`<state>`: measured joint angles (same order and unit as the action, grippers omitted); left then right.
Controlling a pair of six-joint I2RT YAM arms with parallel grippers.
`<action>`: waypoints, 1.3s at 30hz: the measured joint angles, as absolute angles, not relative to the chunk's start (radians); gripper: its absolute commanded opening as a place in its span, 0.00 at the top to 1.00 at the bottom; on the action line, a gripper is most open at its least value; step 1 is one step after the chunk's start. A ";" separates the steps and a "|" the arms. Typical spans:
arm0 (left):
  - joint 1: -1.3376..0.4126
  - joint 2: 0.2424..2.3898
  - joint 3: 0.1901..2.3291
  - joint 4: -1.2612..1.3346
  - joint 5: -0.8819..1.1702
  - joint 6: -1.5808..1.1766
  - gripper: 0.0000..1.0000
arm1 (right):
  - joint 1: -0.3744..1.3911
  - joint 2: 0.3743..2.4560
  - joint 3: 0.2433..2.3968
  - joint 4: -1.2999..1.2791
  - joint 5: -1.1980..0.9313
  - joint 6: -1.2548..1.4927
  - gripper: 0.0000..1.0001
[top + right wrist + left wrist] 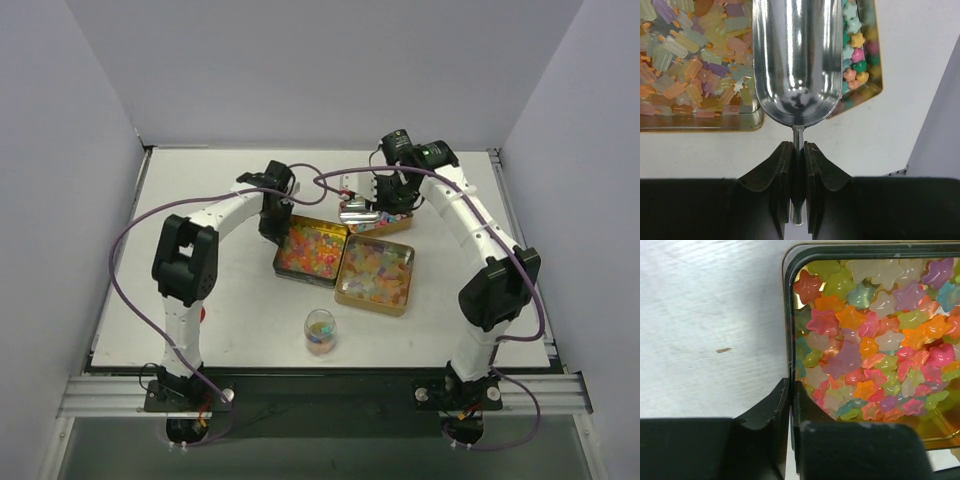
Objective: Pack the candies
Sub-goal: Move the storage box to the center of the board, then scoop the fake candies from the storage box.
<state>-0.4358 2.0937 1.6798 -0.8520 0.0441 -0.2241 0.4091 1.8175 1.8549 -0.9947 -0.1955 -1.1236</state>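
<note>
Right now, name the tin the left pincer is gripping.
The left pincer pinches the rim of the star-candy tin, leftmost of the tins; the tin beside it holds popsicle-shaped sweets.

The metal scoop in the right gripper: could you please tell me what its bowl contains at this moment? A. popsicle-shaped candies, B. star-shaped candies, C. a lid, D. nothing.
D: the bowl of the metal scoop shows only bare shiny metal, the right gripper is shut on its handle, and the candies lie in the tins on either side.
</note>
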 measured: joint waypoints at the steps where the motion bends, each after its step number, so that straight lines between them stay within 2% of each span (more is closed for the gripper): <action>1: -0.442 2.094 1.680 -0.852 0.054 -0.229 0.58 | 0.418 1.817 1.855 -0.994 -0.192 -1.156 1.00; 3: -0.450 2.094 1.680 -0.849 0.085 -0.242 0.45 | 0.438 1.818 1.855 -0.994 -0.185 -1.232 1.00; 6: -0.439 2.087 1.679 -0.847 0.125 -0.271 0.36 | 0.475 1.824 1.865 -0.997 -0.168 -1.350 1.00; 12: -0.276 1.965 1.594 -0.841 0.221 -0.339 0.35 | 0.519 1.900 1.943 -0.997 -0.125 -1.559 1.00; 16: -0.152 1.844 1.488 -0.820 0.242 -0.393 0.46 | 0.537 2.014 2.031 -1.002 -0.045 -1.660 1.00; 17: -0.138 1.816 1.454 -0.811 0.245 -0.408 0.56 | 0.541 2.046 2.050 -1.000 -0.017 -1.677 1.00; 19: -0.127 1.777 1.395 -0.807 0.255 -0.437 0.65 | 0.554 2.103 2.080 -0.999 0.034 -1.704 1.00; 20: -0.128 1.764 1.368 -0.803 0.264 -0.447 0.83 | 0.563 2.129 2.094 -0.999 0.060 -1.713 1.00; 22: -0.135 1.752 1.318 -0.791 0.286 -0.469 0.99 | 0.584 2.167 2.114 -0.996 0.110 -1.728 1.00; 39: -0.154 1.754 1.089 -0.617 0.388 -0.540 1.00 | 0.743 2.218 2.077 -0.945 0.460 -1.728 1.00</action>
